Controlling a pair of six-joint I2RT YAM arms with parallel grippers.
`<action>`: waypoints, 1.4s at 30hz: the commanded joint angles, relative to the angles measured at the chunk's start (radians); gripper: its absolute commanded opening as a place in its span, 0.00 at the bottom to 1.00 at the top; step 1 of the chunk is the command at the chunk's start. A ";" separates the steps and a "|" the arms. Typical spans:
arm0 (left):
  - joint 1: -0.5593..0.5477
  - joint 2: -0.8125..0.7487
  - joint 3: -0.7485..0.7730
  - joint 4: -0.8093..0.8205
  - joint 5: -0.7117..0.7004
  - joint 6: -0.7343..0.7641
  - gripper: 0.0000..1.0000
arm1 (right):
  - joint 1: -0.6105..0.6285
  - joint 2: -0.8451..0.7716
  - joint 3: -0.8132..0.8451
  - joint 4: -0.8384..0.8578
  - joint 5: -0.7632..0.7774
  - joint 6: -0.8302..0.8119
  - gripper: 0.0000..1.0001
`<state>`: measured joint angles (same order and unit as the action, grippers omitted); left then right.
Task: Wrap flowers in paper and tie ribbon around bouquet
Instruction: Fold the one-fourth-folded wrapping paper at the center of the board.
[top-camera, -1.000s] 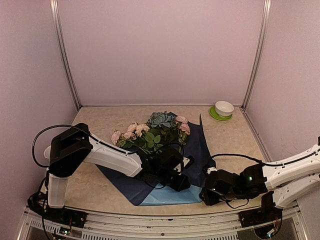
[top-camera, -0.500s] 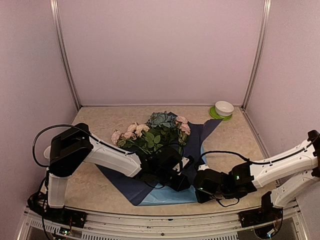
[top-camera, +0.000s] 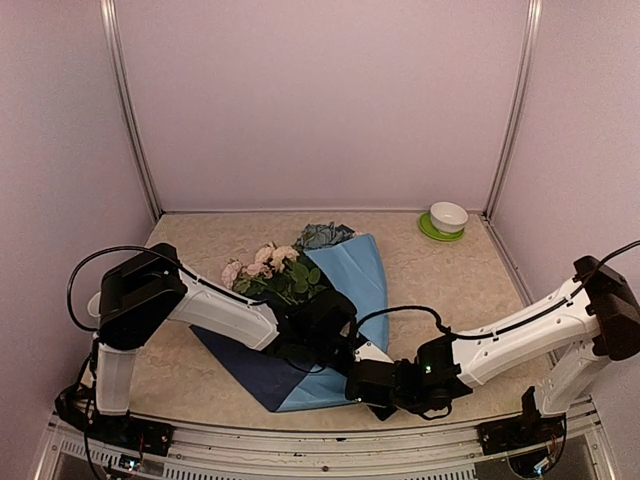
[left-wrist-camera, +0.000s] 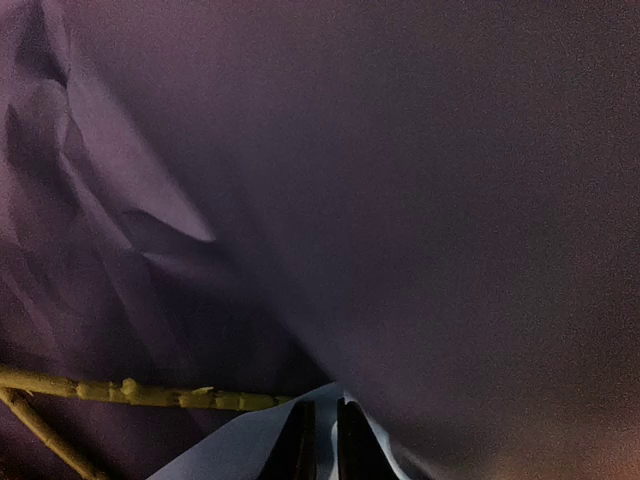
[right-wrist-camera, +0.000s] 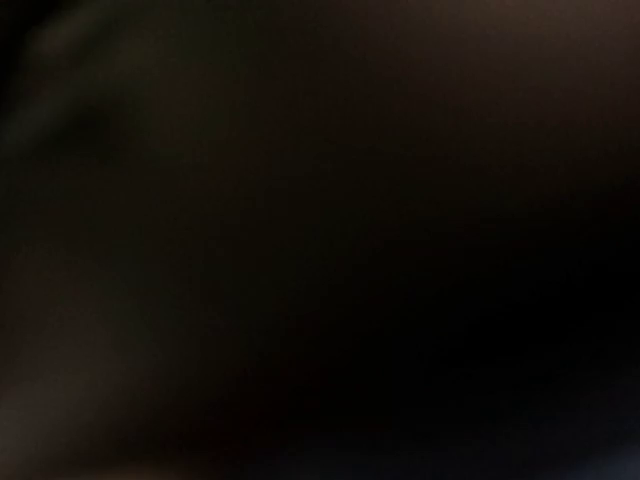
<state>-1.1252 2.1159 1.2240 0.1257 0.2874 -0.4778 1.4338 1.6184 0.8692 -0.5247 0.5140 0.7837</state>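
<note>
The flowers (top-camera: 272, 268) lie on the paper (top-camera: 358, 272), pink and blue-grey blooms pointing to the far side. The paper's right half stands folded over them, light blue side up, while its dark side (top-camera: 250, 365) shows at the near left. My left gripper (top-camera: 322, 335) sits under that flap. In the left wrist view it (left-wrist-camera: 322, 445) is shut on a light blue paper edge, with a green stem (left-wrist-camera: 150, 393) to its left. My right gripper (top-camera: 362, 385) is low at the paper's near corner; its wrist view is black. The ribbon is out of view.
A white bowl (top-camera: 449, 215) on a green saucer (top-camera: 430, 232) stands at the far right corner. Pale walls and metal posts (top-camera: 130, 120) close in the table on three sides. Black cables loop beside both arms.
The right arm swept left along the near edge, and the paper's right half flipped over the flowers, light blue side up. The left arm stayed put.
</note>
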 joint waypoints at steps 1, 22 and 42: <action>0.030 0.018 -0.048 -0.037 -0.028 0.007 0.12 | 0.037 0.038 0.024 0.062 -0.029 -0.104 0.11; 0.080 -0.540 -0.251 -0.024 -0.336 -0.095 0.76 | 0.039 0.196 -0.079 0.213 -0.132 -0.154 0.23; 0.126 -0.568 -0.530 0.365 -0.220 -0.336 0.92 | 0.039 0.205 -0.046 0.173 -0.097 -0.191 0.24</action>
<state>-1.0107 1.4872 0.7078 0.3939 0.0341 -0.7525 1.4830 1.7550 0.8616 -0.2123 0.4557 0.6128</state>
